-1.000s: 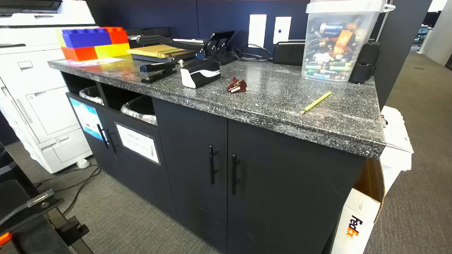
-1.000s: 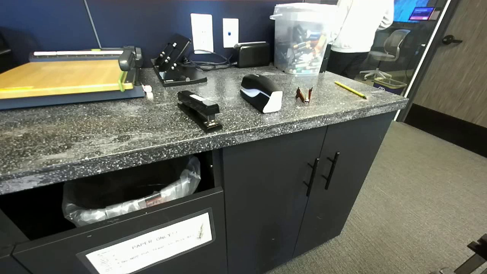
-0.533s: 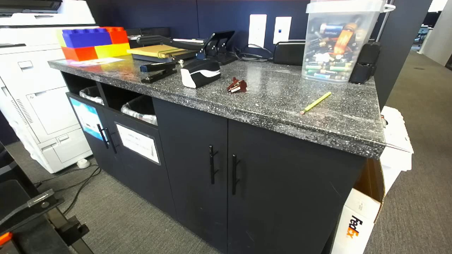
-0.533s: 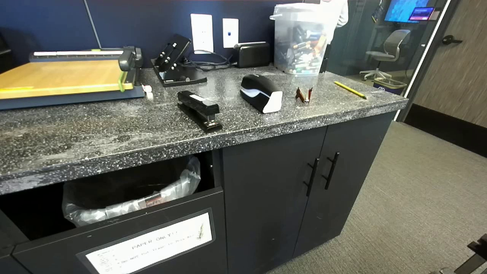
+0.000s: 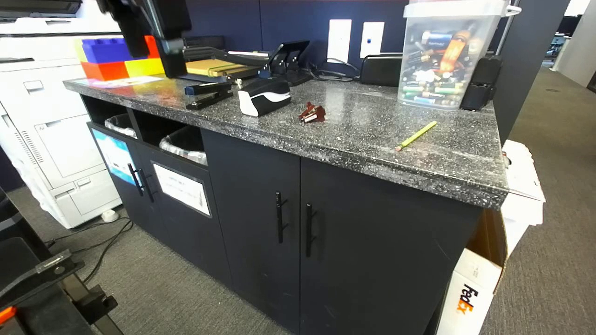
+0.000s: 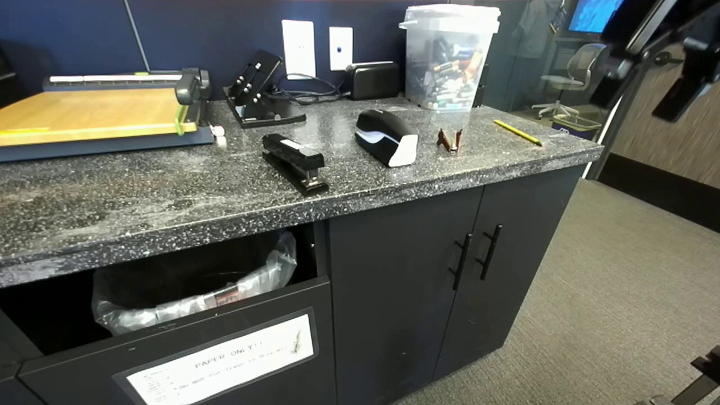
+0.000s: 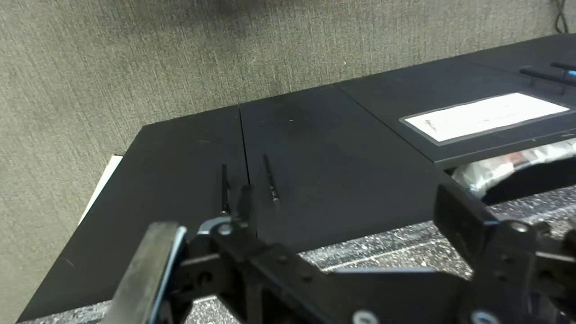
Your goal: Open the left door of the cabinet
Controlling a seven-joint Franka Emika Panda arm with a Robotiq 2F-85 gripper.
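- We count two tall handled doors on the cabinet (image 5: 186, 237): the left door (image 5: 251, 214) sits closed, flush beside the right door (image 5: 377, 251), its one black bar handle (image 5: 279, 217) upright along its own right edge in both exterior views.
- Left of these we see two cubbyholes (image 5: 149, 125), each with one lined bin (image 5: 184, 151).
- On the bench (image 5: 358, 121) we count one pencil (image 5: 416, 136), one staple remover (image 5: 314, 112), one black stapler (image 6: 292, 153), one black-and-white device (image 6: 385, 138), one hole punch (image 6: 256, 79), one paper cutter (image 6: 101, 109) and one clear tub (image 6: 450, 18).
- Two wall plates (image 6: 298, 48) show on the far side; one printer (image 5: 51, 93) stands at the left.
- We count two fingers (image 7: 459, 220), spread wide apart, with background showing between the tips in both exterior views; they hang well apart from the handle, and the wrist view shows both doors beyond them.
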